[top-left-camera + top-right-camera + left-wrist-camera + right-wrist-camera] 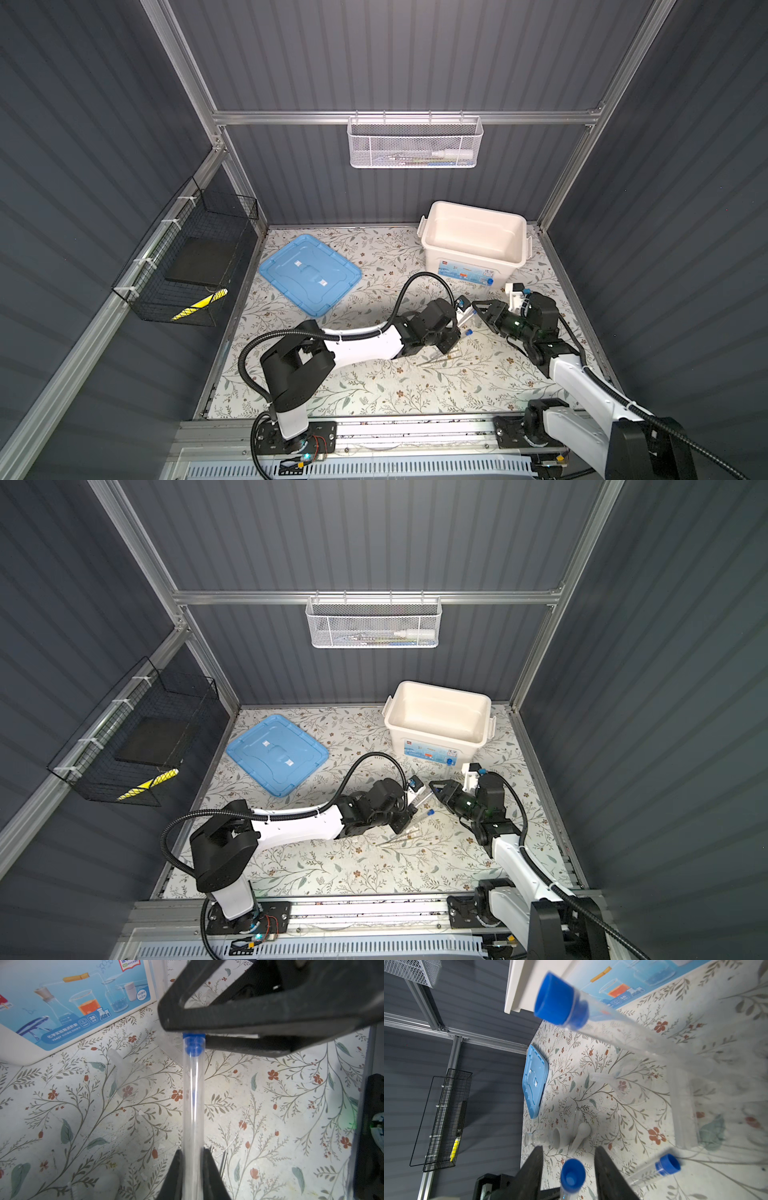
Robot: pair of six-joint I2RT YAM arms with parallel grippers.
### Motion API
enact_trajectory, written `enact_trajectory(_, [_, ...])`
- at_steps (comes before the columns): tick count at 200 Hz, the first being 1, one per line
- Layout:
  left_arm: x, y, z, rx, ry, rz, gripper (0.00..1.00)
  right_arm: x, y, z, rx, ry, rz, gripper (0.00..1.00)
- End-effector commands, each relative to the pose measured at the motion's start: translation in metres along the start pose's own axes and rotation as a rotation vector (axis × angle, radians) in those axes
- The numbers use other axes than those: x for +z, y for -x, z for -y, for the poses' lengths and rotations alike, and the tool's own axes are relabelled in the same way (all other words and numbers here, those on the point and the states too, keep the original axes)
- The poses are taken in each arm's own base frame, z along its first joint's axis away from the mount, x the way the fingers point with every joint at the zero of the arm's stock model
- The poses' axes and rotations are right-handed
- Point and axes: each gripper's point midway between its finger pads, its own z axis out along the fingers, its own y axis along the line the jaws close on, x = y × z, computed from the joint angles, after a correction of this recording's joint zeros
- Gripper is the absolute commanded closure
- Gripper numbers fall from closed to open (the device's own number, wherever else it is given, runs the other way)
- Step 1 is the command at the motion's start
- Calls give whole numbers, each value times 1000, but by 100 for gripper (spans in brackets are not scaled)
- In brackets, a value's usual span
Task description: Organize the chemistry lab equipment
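Box label (68, 1012) "化学实验箱进阶款", "38", left claw (193, 1153) gripping tube (193, 1105)

I see an open cream box (432, 255), its blue lid (309, 274) lying apart, a white mesh basket (374, 145), a black wire basket (158, 307).

tube rack (683, 1105) — blurred | test tube (193, 1105) — uncapped end cut off

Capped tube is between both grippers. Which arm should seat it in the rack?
Likely right. The right gripper, jaws open, brackets the blue cap of the held test tube; the clear tube rack stands beside it. The left gripper clamps the tube's other end, farther from the rack.
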Motion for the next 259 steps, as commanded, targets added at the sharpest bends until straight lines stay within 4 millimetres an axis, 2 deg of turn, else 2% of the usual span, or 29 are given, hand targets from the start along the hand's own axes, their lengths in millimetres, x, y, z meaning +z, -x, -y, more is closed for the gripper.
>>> enact_trajectory(1, [-5, 4, 8, 24, -26, 18, 86, 0, 1, -4, -10, 26, -3, 61])
enact_trajectory(99, [0, 0, 10, 26, -32, -1, 85, -1, 0, -6, -16, 33, 0, 82])
enact_trajectory(120, [0, 1, 10, 23, -32, 2, 83, -2, 0, -5, -19, 29, 3, 83])
enact_trajectory(147, [-1, 1, 5, 14, -3, 2, 69, -5, 1, -5, -34, 12, 12, 84])
enact_trajectory(160, [-6, 4, 1, 7, 16, 18, 53, -9, 3, -5, -52, -10, 26, 84])
enact_trajectory(186, [-16, 9, -3, 2, 40, 51, 35, -21, 10, -4, -114, -82, 60, 83])
enact_trajectory(212, [-22, 8, -9, -1, 72, 60, 27, -40, 23, -10, -182, -147, 115, 84])
enact_trajectory(259, [-19, -3, -14, -15, 96, 36, 27, -78, 53, -21, -329, -287, 254, 83])
